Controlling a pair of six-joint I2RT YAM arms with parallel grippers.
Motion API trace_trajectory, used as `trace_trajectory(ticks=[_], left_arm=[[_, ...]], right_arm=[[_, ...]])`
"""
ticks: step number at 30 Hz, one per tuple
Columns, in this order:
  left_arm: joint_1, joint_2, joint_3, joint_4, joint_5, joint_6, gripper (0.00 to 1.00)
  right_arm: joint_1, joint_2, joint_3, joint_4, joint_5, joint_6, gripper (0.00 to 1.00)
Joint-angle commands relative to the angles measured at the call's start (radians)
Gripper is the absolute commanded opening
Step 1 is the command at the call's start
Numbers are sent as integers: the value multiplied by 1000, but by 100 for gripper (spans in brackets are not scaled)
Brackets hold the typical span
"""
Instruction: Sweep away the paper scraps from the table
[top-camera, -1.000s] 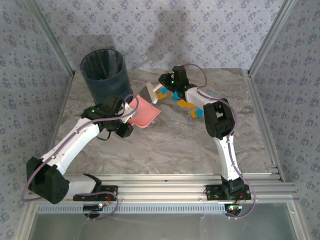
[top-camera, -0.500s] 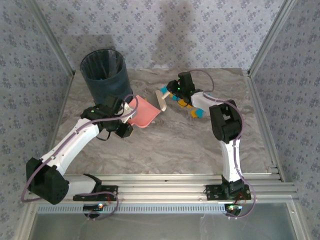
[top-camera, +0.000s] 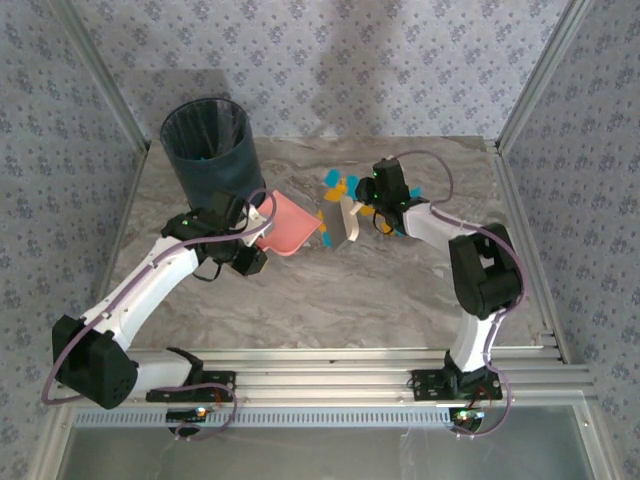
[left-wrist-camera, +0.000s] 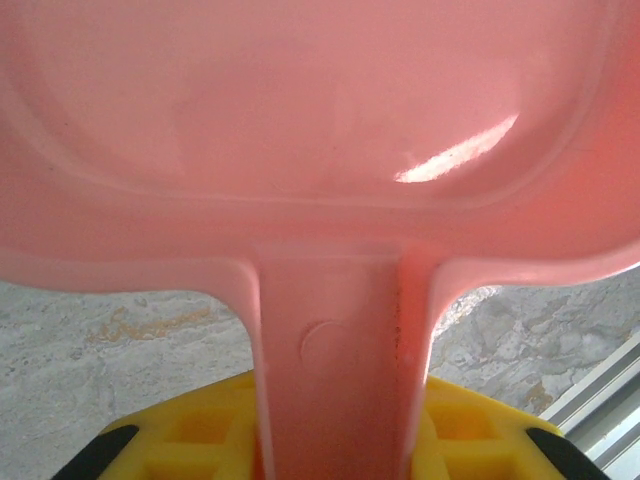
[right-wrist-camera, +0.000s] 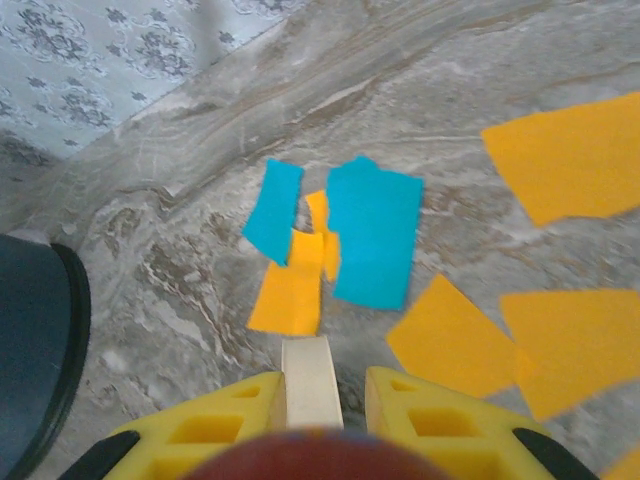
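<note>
Near the middle of the top view, the left arm reaches up from the lower left. In the left wrist view its yellow left fingers (left-wrist-camera: 190, 440) are clamped on the stem of the pink dustpan (left-wrist-camera: 320, 150), whose pan spreads across the upper part of that frame. From above, the dustpan (top-camera: 292, 225) lies left of centre, just below and to the right of the dark bin (top-camera: 208, 150), with its wide lip turned to the right.

The right arm bends in from the lower right. In the right wrist view the yellow right fingers (right-wrist-camera: 215, 435) grip a pale wooden handle (right-wrist-camera: 310, 385) at the bottom centre. In the top view the brush (top-camera: 336, 222) sits just right of the dustpan's lip; we cannot tell if the two touch.

The paper scraps (top-camera: 333, 182) lie on the marbled bench (top-camera: 330, 300). A small teal and orange cluster sits just above the brush head, and more lie to its right, by the right wrist. In the right wrist view, teal scraps (right-wrist-camera: 372, 240) and an orange one overlap at centre, while larger orange pieces lie apart toward the right edge. The bin's dark rim shows at that frame's lower left.
</note>
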Motion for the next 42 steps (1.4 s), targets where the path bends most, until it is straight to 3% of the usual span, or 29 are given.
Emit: trace_trajectory(ticks=[1, 14, 24, 29, 37, 42], left_arm=[[5, -7, -3, 16, 31, -8, 0], [-4, 9, -23, 19, 64, 12, 0], [-56, 61, -27, -29, 71, 106, 0], [-83, 117, 12, -97, 88, 170, 0], [-142, 188, 54, -218, 142, 313, 0], [-177, 212, 66, -234, 140, 365, 0]], right_arm=[[20, -77, -69, -63, 76, -87, 0], [66, -344, -222, -118, 102, -110, 0], [53, -484, -272, -49, 10, -194, 0], [14, -457, -252, -42, -36, -198, 0], [-43, -297, -158, -14, -219, -137, 0], [-50, -231, -157, 6, -220, -84, 0]])
